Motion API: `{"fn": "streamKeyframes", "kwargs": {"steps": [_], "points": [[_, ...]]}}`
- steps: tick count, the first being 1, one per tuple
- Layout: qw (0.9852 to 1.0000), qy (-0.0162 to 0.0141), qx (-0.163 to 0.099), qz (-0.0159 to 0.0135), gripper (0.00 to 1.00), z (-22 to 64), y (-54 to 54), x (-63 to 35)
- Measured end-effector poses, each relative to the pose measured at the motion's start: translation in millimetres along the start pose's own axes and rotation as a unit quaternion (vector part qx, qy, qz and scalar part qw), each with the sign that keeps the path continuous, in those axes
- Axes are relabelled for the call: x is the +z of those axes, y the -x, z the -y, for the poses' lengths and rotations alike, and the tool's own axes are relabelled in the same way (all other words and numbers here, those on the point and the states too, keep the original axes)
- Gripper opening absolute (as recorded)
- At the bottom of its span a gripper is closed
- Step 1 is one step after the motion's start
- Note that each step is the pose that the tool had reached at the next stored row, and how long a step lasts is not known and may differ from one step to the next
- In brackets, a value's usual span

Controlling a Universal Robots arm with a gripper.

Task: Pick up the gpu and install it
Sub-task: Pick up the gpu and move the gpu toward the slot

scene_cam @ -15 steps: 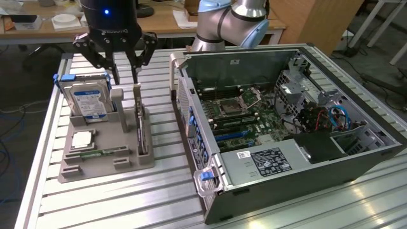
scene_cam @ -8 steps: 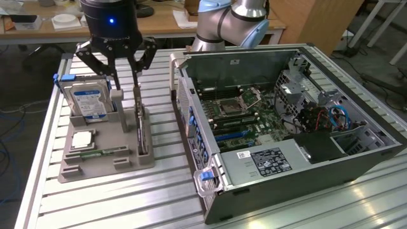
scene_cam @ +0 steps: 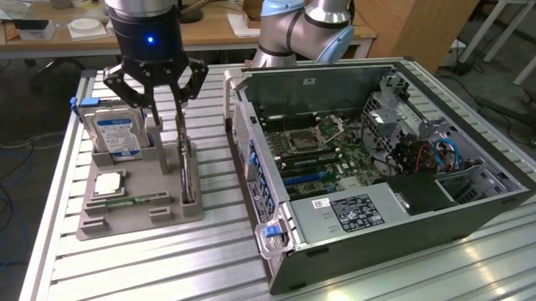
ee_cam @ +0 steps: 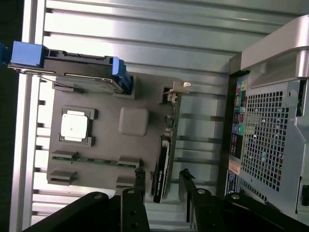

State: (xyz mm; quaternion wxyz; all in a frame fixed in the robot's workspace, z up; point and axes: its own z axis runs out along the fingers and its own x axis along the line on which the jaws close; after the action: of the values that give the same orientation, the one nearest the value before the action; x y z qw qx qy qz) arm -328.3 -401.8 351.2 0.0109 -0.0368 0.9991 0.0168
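The gpu (scene_cam: 187,179) (ee_cam: 163,166) is a thin dark card standing on its edge in a slot at the side of the grey parts holder (scene_cam: 134,218) (ee_cam: 104,104) nearest the computer. My gripper (scene_cam: 167,112) (ee_cam: 162,175) hangs straight above the holder, open. In the wrist view its fingers (ee_cam: 140,180) straddle the near end of the card, with a gap on each side. The open computer case (scene_cam: 377,157) (ee_cam: 270,121) lies at the exterior view's right, its motherboard (scene_cam: 318,147) exposed.
The holder also carries a blue-labelled hard drive (scene_cam: 117,135) (ee_cam: 72,72) standing upright, a CPU (scene_cam: 109,183) (ee_cam: 75,126) and a green RAM stick (scene_cam: 130,202) (ee_cam: 91,158). All of it rests on a slatted aluminium table (scene_cam: 150,263). Desks stand behind.
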Motion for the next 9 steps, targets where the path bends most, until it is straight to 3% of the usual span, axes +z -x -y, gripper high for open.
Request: {"fn": "streamKeyframes", "kwargs": {"steps": [6, 9], "points": [[1.0, 0.0001, -0.003, -0.0001, 0.41, 2.1, -0.4, 10.9], [1.0, 0.0001, -0.003, -0.0001, 0.41, 10.2, -1.1, 16.0]]}}
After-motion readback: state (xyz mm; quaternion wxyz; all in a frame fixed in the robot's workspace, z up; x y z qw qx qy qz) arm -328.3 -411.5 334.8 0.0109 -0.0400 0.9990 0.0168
